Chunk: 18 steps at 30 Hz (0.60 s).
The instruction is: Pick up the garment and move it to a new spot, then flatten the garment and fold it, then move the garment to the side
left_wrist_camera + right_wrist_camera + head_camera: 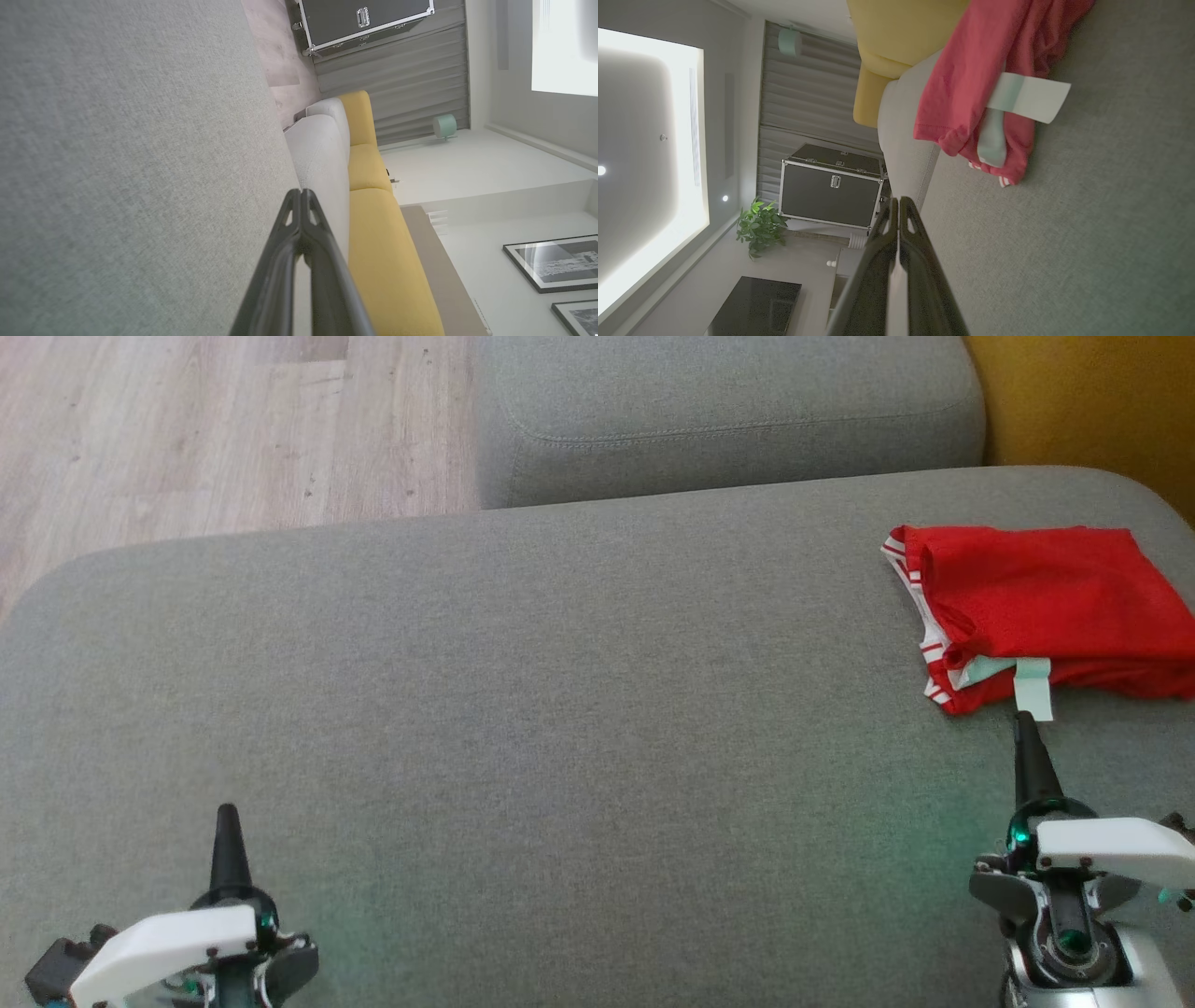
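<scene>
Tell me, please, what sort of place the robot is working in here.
Probably a living room, or a lounge set up like one: a wide grey sofa, a potted plant and framed pictures.

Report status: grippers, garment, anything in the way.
Left gripper and right gripper both shut, empty. Folded red mesh garment far right on grey fabric sofa seat, right gripper just short of it. Nothing between.
</scene>
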Motion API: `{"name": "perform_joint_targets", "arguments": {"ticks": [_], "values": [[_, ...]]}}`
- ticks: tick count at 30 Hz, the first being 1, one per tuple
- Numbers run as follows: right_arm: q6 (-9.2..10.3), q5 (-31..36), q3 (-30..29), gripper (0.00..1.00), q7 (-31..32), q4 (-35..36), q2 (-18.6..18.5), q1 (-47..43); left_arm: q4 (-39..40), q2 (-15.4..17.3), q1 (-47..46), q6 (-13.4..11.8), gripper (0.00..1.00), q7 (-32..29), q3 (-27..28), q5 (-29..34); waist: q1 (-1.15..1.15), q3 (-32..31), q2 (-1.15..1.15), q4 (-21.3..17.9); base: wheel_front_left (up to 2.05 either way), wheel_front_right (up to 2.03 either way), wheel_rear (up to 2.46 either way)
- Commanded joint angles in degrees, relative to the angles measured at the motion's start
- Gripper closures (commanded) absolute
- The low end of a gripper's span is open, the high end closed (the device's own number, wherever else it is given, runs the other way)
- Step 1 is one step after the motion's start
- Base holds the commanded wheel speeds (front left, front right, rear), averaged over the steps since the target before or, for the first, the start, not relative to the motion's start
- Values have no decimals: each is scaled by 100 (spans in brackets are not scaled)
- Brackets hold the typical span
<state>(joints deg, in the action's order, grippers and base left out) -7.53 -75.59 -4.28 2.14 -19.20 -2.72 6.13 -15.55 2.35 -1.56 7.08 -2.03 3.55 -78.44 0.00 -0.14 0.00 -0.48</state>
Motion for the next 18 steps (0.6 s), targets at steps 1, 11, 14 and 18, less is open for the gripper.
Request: {"name": "perform_joint_targets", "arguments": {"ticks": [1,11,14,18], "values": [[3,-191,50,100,48,253,-23,80,167,44,-321,33,100,-52,176,-152,0,2,0,3,0,0,0],[4,-818,-67,100,214,366,-20,48,159,48,-382,36,100,-220,228,-674,0,15,0,22,0,0,0],[4,-1007,-102,100,264,400,-19,39,157,49,-400,37,100,-271,243,-831,0,18,0,28,0,0,0],[4,-1258,-150,100,330,445,-18,26,154,51,-425,39,100,-339,264,-1040,0,23,0,36,0,0,0]]}}
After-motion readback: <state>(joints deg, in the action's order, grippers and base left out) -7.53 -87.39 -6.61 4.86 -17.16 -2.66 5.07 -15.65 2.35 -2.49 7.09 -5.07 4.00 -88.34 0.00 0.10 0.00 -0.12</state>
